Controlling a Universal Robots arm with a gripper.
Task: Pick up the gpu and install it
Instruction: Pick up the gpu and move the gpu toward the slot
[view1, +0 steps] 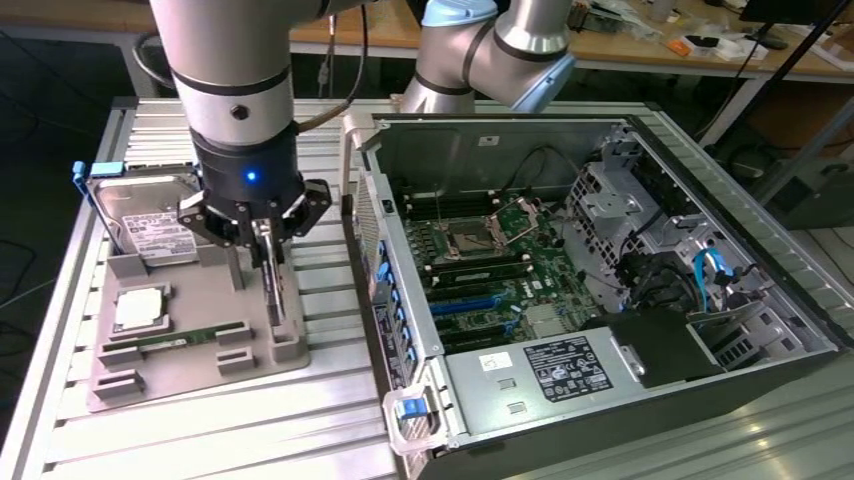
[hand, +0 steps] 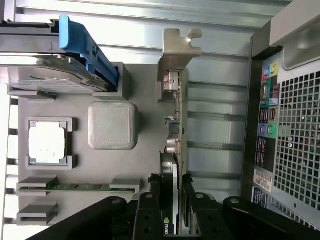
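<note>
The gpu (view1: 274, 290) is a thin dark card standing on edge over the right side of the grey parts holder (view1: 187, 385). My gripper (view1: 267, 250) comes down on it from above, its fingers shut on the card's two faces. In the wrist view the gpu (hand: 176, 125) runs away from the gripper (hand: 170, 212) and ends in its silver bracket (hand: 177, 50). The black fingers (hand: 149, 212) press against the cooler, which carries a green logo. Whether the card is clear of its holder slot I cannot tell.
On the holder sit a silver hard drive in a blue frame (view1: 147, 225), a CPU (view1: 140, 308) and a green RAM stick (view1: 174, 342). The open computer case (view1: 587, 280) lies at the exterior view's right, motherboard (view1: 474, 300) exposed; its rear panel (hand: 290, 125) is close by.
</note>
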